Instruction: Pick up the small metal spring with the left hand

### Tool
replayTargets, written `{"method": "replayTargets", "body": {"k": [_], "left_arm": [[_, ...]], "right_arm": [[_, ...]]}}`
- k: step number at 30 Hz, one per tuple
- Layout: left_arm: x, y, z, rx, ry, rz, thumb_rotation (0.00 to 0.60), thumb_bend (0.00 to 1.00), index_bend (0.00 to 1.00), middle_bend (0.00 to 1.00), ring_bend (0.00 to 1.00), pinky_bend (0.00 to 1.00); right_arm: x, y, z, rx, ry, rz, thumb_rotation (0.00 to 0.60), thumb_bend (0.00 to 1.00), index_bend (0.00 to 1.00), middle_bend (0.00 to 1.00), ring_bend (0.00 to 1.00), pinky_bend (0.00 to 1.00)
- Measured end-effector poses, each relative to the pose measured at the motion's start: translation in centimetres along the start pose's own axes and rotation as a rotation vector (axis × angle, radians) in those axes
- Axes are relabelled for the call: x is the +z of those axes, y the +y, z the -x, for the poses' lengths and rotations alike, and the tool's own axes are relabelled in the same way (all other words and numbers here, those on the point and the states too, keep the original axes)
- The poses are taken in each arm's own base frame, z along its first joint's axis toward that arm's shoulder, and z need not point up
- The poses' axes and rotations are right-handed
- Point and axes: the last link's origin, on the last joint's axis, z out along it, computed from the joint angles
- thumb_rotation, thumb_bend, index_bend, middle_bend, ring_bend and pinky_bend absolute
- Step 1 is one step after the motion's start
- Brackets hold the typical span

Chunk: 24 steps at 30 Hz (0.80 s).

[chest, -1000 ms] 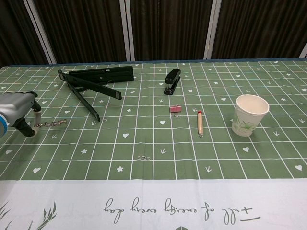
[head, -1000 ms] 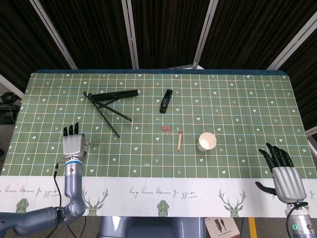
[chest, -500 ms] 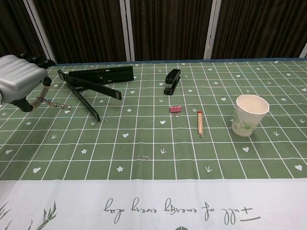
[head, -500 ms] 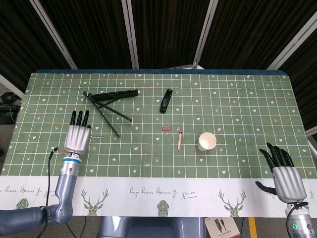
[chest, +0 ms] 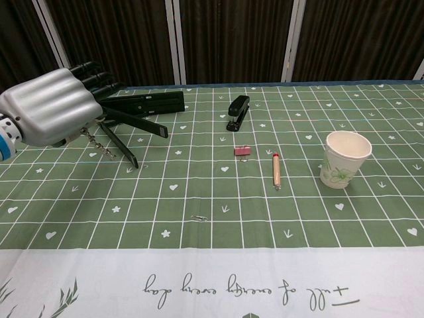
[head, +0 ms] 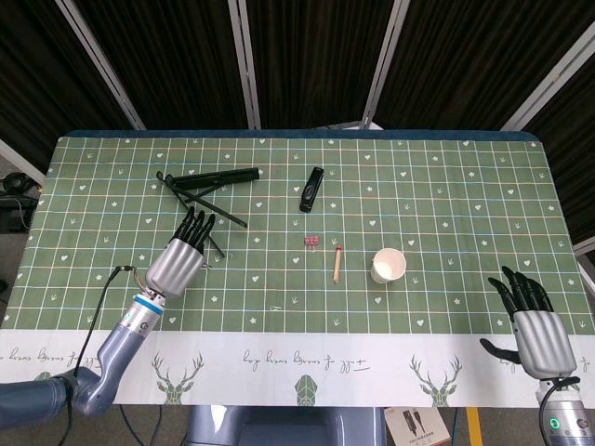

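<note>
Left hand [chest: 50,106]: raised off the surface, pinching the spring [chest: 98,145], which dangles beneath.
Spring handling: likely light, floppy, slippery; hold near its top end.

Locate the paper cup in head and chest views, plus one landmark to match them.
Head view: the paper cup stands right of centre on the green cloth, seen from above.
Chest view: the paper cup stands at the right, seen from the side, upright.
Shared landmark: the wooden stick lies just left of the cup in both views.
</note>
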Motion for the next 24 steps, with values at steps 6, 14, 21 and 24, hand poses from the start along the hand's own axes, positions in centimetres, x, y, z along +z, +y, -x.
{"method": "replayTargets", "body": {"k": [6,14,21,24], "left_arm": [[1.0,0.6,-0.7,0.054,0.057,0.035,0.600,0.44,0.57,0.00,0.00,0.00],[2.6,1.9,-1.9,0.101,0.150,0.076,0.600,0.44,0.57,0.00,0.00,0.00],[3.6,3.3,-3.4,0.143,0.233,0.126,0.600,0.44,0.57,0.00,0.00,0.00],[4.0,3.9,-4.1,0.170,0.286,0.156,0.600,0.44,0.57,0.00,0.00,0.00]], "right_arm": [[0.0,0.0,0.0,0.003,-0.002,0.002,0.600,0.06,0.14,0.00,0.00,0.09],[0.1,0.1,0.0,0.008,-0.005,0.006,0.600,0.06,0.14,0.00,0.00,0.09],[0.1,0.1,0.0,0.013,-0.009,0.009,0.600,0.06,0.14,0.00,0.00,0.09],[0.0,0.1,0.1,0.012,-0.019,0.011,0.600,0.06,0.14,0.00,0.00,0.09]]}}
